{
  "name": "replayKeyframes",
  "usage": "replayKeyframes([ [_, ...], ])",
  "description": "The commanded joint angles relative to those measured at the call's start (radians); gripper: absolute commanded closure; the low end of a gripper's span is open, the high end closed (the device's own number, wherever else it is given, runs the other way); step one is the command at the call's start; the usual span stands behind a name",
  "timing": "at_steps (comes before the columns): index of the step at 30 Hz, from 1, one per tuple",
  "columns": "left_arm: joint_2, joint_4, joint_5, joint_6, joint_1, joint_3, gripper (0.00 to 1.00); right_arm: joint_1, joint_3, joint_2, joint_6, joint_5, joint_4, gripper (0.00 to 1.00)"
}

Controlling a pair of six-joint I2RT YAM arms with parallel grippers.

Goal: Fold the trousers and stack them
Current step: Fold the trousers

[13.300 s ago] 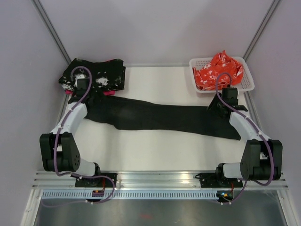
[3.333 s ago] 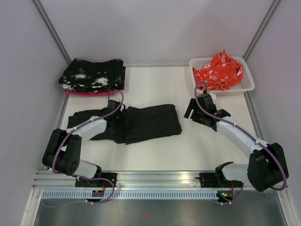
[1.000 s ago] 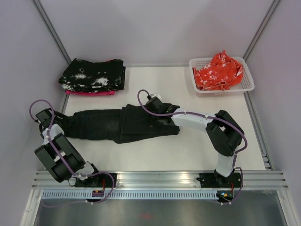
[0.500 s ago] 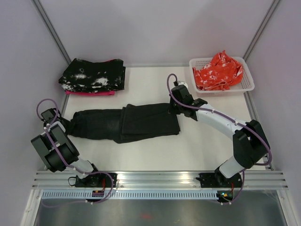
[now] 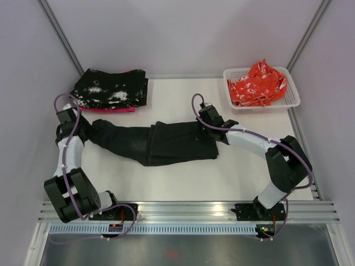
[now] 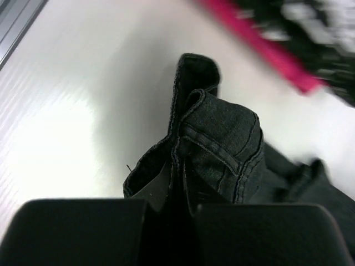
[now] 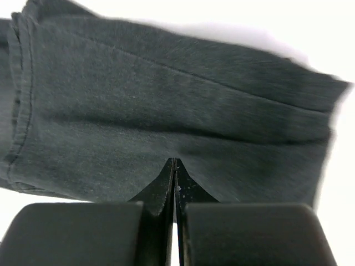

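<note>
White table (image 5: 183, 183), plain and flat, walls on three sides. Black trousers (image 5: 166, 143) lie across the middle, left to right, right half doubled over on itself, and the left end is bunched and raised off the top near the left edge. Far left corner: folded stack, pink cloth (image 5: 108, 109) on the table with speckled black cloth (image 5: 111, 88) on it, just beyond the trousers' left end. Far right corner: white basket (image 5: 291, 91) holding orange-red cloth (image 5: 258, 82), well apart from the stack.
</note>
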Motion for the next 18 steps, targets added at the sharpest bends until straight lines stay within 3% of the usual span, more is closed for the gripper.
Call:
replayKeyframes([
  [1,-0.133,-0.084,0.036,0.061,-0.122,0.108,0.98,0.03,0.0,0.067,0.011,-0.04,0.104,1.0],
  [6,-0.261,-0.119,-0.057,-0.093,-0.415,0.123,0.98,0.085,0.007,0.185,0.052,-0.041,0.173,1.0],
  [10,-0.272,-0.119,-0.203,-0.209,-0.647,0.154,0.98,0.123,-0.01,0.239,0.121,-0.04,0.253,1.0],
  [13,-0.217,-0.119,-0.292,-0.264,-0.835,0.209,0.98,0.127,-0.036,0.265,0.169,-0.083,0.32,1.0],
  [18,-0.047,-0.099,-0.405,-0.347,-0.996,0.345,0.98,0.114,0.001,0.187,0.155,-0.066,0.27,1.0],
])
